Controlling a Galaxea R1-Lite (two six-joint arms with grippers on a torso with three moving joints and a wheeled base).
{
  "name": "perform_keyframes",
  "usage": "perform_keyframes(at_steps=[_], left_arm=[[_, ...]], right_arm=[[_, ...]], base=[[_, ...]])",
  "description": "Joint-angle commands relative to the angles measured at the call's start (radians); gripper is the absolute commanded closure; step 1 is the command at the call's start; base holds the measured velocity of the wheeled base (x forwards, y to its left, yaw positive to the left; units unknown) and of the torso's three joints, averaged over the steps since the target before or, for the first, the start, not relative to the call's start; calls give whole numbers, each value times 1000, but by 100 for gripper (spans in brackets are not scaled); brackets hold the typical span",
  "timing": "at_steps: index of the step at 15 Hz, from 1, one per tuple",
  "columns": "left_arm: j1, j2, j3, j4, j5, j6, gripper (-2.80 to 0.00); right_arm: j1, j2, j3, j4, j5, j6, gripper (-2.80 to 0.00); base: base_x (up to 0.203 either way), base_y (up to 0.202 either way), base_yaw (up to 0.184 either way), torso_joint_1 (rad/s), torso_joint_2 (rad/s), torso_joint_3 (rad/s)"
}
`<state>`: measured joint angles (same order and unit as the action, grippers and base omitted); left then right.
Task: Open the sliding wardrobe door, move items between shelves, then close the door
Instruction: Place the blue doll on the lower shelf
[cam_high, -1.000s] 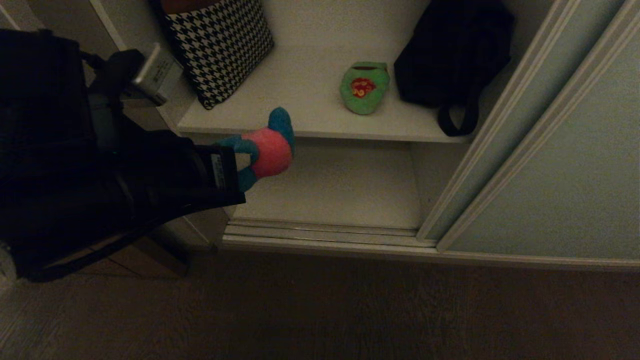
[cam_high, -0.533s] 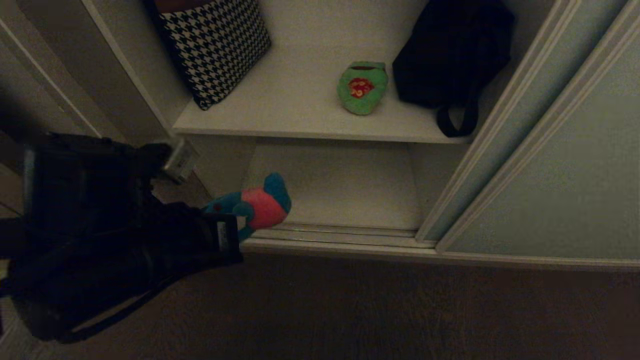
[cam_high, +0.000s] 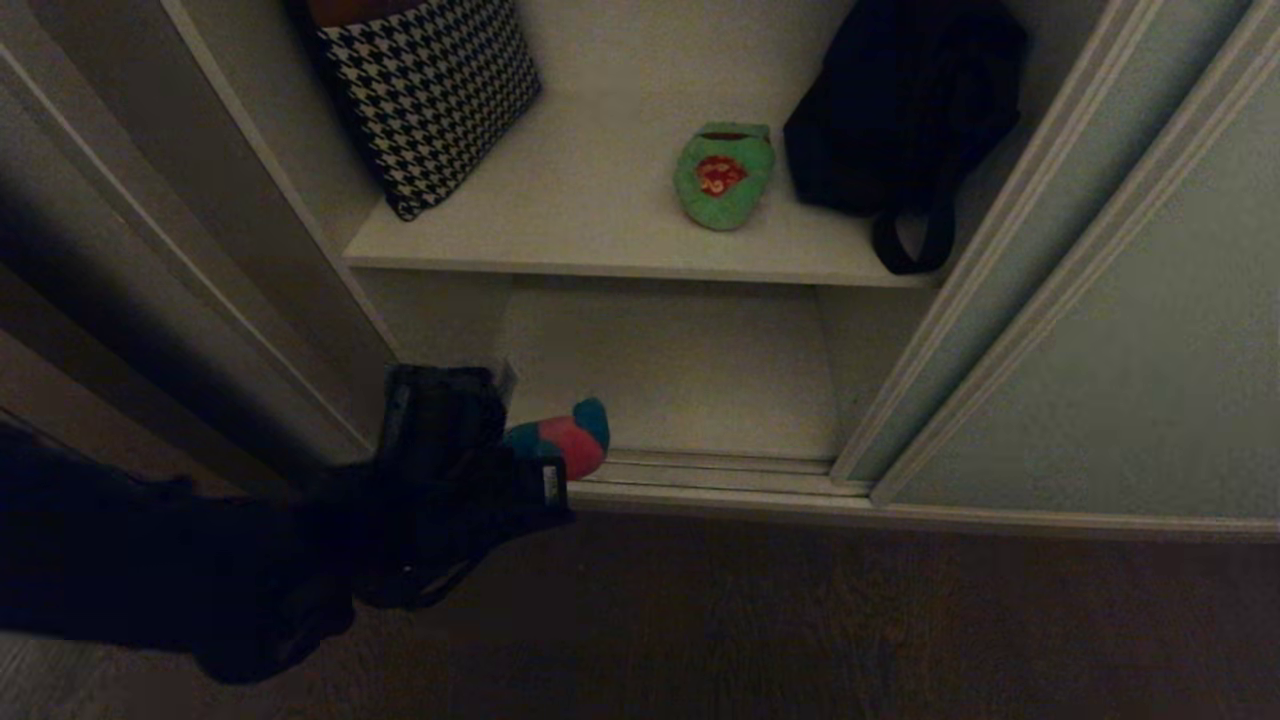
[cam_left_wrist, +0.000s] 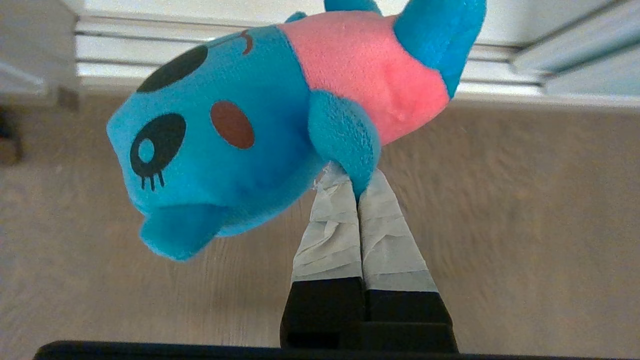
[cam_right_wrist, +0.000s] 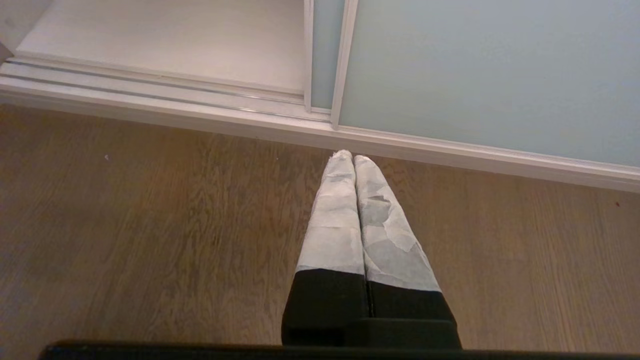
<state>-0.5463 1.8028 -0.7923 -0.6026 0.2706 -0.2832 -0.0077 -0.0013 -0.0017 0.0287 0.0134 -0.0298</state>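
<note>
Sliding wardrobe door (cam_high: 1120, 330) pushed right, shelves (cam_high: 600, 210) exposed. Houndstooth bag (cam_high: 430, 90) far left, black bag (cam_high: 900, 110) far right, green toy (cam_high: 725, 175) between. Left gripper (cam_high: 530, 470) low at floor rail, fingers (cam_left_wrist: 345, 235) pinching teal-blue toy (cam_left_wrist: 240, 125) by limb. Right gripper (cam_right_wrist: 354, 159) over floor near rail, fingers pressed together.

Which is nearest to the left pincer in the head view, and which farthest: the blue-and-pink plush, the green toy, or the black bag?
From the left pincer, low by the door rail:
1. Blue-and-pink plush, held in the pincer at the lower shelf's front edge.
2. Green toy, on the upper shelf, middle.
3. Black bag, upper shelf, far right beside the sliding door.
</note>
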Motion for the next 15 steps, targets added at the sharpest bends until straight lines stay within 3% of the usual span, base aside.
perform_keyframes(at_steps=[1,8,15], left_arm=[[28,244,-72,-137,0,15,0],[129,516,-425,-249,-92,141,0],[209,821,-805,-370,-101,230,0]], right_arm=[[0,0,0,0,0,-1,0],[0,0,0,0,0,-1,0],[0,0,0,0,0,-1,0]], base=[[0,0,0,0,0,0],[0,0,0,0,0,0],[0,0,0,0,0,0]])
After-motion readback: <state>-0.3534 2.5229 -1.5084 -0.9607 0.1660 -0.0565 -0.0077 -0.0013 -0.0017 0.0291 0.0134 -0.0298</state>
